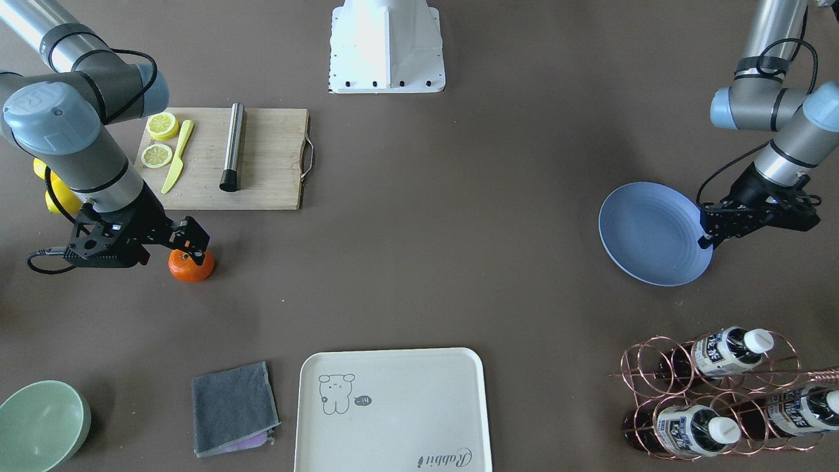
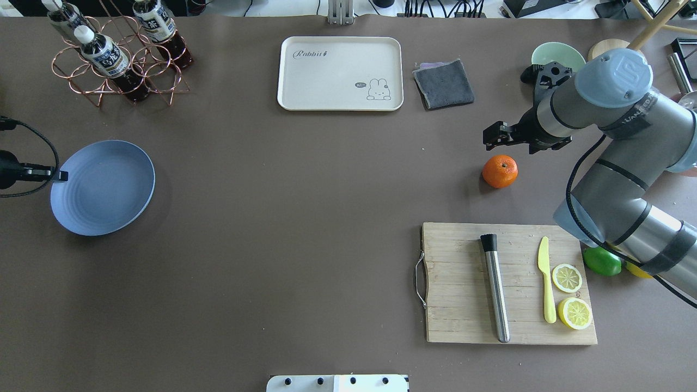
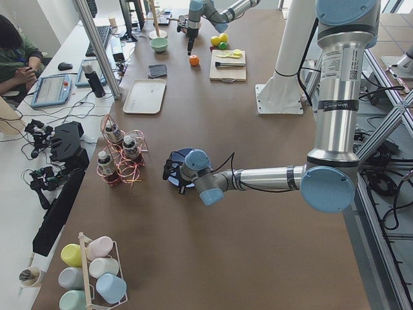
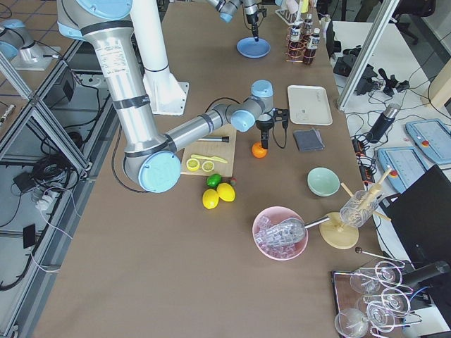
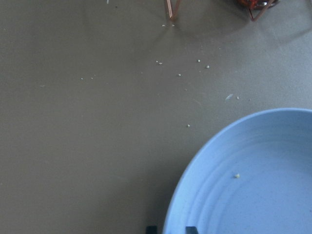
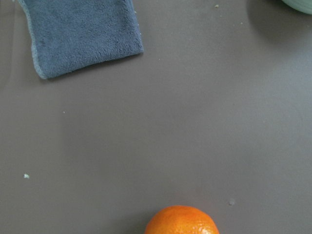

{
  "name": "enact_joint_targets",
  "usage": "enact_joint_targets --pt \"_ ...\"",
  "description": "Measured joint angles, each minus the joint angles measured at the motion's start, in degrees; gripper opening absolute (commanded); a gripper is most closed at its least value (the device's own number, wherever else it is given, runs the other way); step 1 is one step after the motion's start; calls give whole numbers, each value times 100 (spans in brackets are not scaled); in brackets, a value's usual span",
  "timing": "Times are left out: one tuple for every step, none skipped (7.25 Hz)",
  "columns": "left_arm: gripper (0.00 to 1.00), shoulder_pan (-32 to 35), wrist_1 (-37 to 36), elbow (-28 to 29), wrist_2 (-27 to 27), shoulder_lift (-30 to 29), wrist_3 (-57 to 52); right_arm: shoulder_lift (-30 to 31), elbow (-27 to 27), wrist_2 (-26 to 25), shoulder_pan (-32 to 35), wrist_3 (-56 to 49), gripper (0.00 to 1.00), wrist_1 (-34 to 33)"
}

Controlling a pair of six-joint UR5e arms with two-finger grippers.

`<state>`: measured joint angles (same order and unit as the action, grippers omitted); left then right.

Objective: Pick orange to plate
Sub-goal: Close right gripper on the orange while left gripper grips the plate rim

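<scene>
Across the table [image 1: 419, 262] from the robot, the front view shows the orange [image 1: 191, 267] lying on the table beside a cutting board [image 1: 269, 164]. The right gripper [image 1: 192, 248] hangs close above it, and it is wide open. Far off, the left gripper [image 1: 704, 238] meets the rim of the blue plate [image 1: 645, 233]. A cream tray [image 1: 393, 406] reads "Rabbit". The labels on the bottles [image 1: 721, 351] are too small to read.

From overhead, orange and plate sit well apart, at opposite ends.

The left wrist view shows two fingertips [image 5: 191, 229] narrowly apart with the plate rim between them. Whether they pinch it is unclear.

The right wrist view shows the orange at the bottom edge and no fingertips.

The orange looks light, firm yet slightly giving, and likely to roll. A gentle hold across its widest middle, from above, seems best.
</scene>
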<state>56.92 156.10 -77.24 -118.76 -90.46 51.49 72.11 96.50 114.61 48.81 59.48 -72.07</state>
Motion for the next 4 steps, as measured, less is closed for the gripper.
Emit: enact_joint_targets --pt "0 12 60 -19 -99 -7 112 0 0 -13 -16 -3 100 0" --pt "0 82 69 -49 -339 -81 282 2 -3 -49 -41 -4 100 0" --pt "0 209 44 -87 -664 -240 538 2 -24 -96 -85 -1 100 -1" --pt "0 316 -1 -221 -912 -386 950 2 -63 -147 -145 1 100 -5"
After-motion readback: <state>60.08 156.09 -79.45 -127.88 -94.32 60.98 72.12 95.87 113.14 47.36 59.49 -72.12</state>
